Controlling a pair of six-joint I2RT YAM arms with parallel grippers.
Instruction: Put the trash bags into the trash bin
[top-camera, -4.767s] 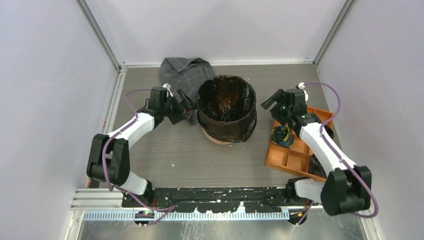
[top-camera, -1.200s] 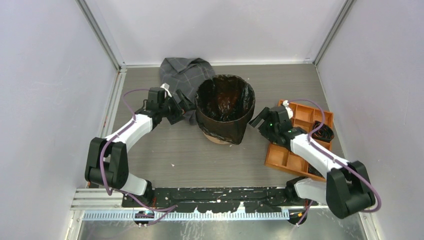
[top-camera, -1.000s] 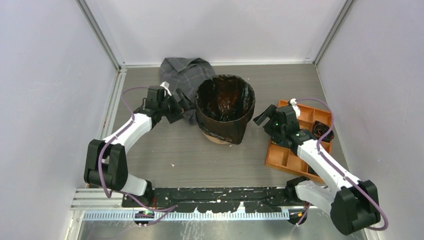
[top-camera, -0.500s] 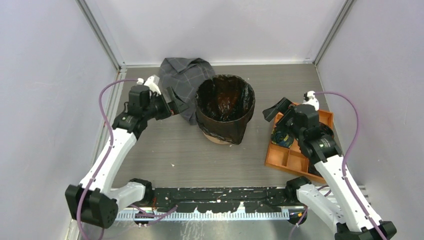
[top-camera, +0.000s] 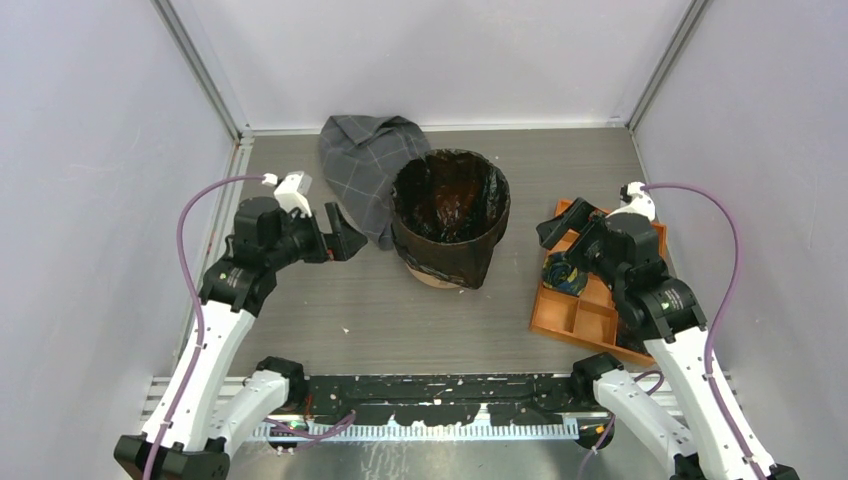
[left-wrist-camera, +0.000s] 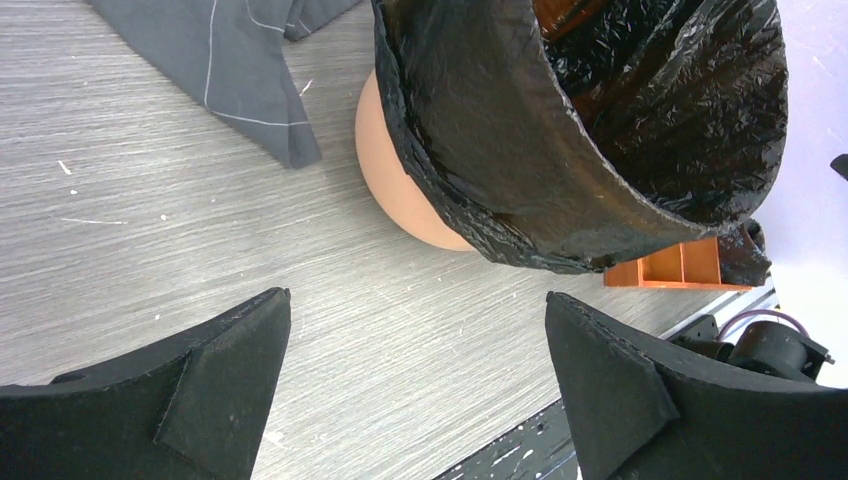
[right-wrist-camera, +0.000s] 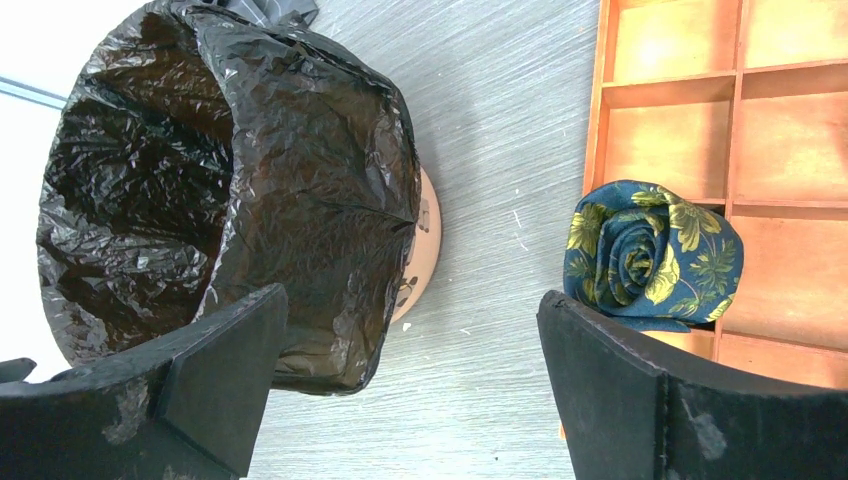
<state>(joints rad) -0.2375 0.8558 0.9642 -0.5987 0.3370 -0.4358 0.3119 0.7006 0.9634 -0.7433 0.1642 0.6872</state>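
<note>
At the middle of the grey table (top-camera: 350, 300), the round orange plastic bucket (left-wrist-camera: 400, 170) is lined by the wrinkly glossy black plastic bag (top-camera: 450, 200), whose edge is draped over the rim. The left gripper (top-camera: 345, 232) is held wide and unladen at the bucket's 9 o'clock. The right gripper (top-camera: 558, 222) is likewise spread at 3 o'clock, near the flat orange compartment tray (top-camera: 580, 320). A grey checked cloth (top-camera: 365, 165) is seen at 11 o'clock.

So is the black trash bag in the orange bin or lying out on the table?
In the bin. The trash bag lines the trash bin, its top folded out over the rim and down the side.
</note>
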